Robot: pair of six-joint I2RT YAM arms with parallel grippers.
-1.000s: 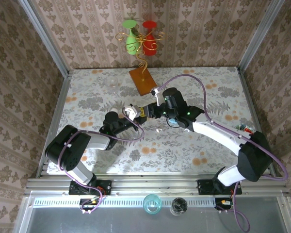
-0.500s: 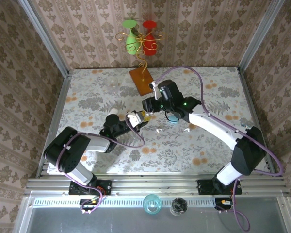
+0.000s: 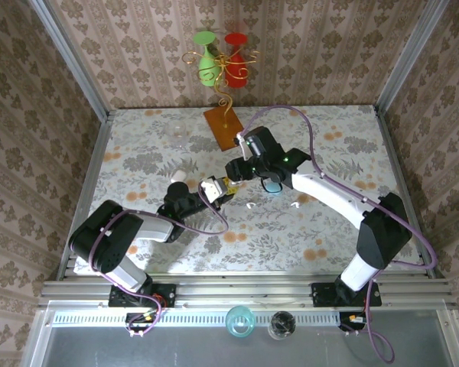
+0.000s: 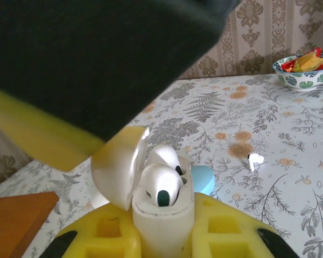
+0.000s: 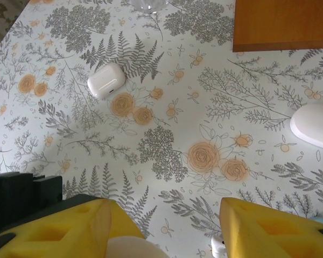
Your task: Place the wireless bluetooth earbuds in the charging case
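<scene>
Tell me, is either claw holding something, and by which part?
The left claw grips the open charging case by its lower body; the right claw, open, holds nothing.

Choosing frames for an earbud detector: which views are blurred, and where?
Left wrist view: a black-and-yellow mass across the top left is badly out of focus; the open white charging case and the small white earbud beyond it are reasonably sharp. Right wrist view: the floral tabletop is crisp, the yellow fingers at the bottom edge soft. Top external view: sharp throughout.
</scene>
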